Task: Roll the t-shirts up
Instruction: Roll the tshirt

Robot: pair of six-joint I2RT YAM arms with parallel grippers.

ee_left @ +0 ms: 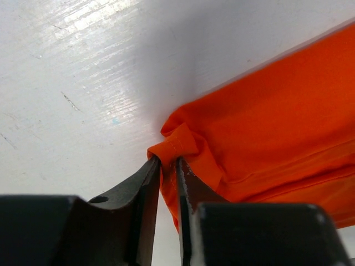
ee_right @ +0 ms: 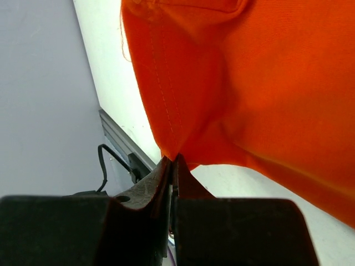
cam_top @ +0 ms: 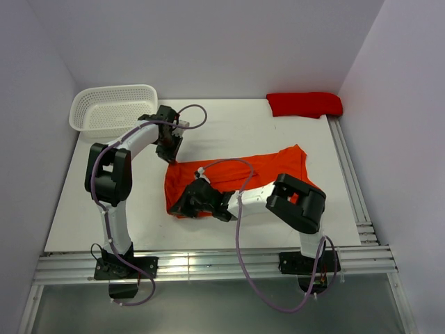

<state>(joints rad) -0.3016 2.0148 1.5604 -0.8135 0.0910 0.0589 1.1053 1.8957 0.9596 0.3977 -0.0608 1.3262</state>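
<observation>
The right gripper [cam_top: 179,207], well nearer than the white laundry basket [cam_top: 90,117] and to its right, is pinched tight on the near left corner of the orange t-shirt [cam_top: 271,170]. Its wrist view shows the jaws closed on the hem, with the cloth rising from them in a taut fold.

The orange t-shirt lies mostly open on the white table [cam_top: 229,125], nearer than the basket and off to its right. It is rumpled along its left edge, and no roll shows in it.

The left gripper [cam_top: 169,154], just in front of the basket's right end, has the shirt's far left corner. In its wrist view the jaws stand narrow, with a small bunch of hem between their tips. The grip looks light.

The red t-shirt [cam_top: 304,104] is level with the basket and well to its right, by the far right wall. It sits as a compact bundle apart from both arms. It looks already rolled, though its layers cannot be made out.

By this reckoning about half the task is done. The orange shirt is held by its two left corners, and it has yet to be squared, rolled across and set down.
</observation>
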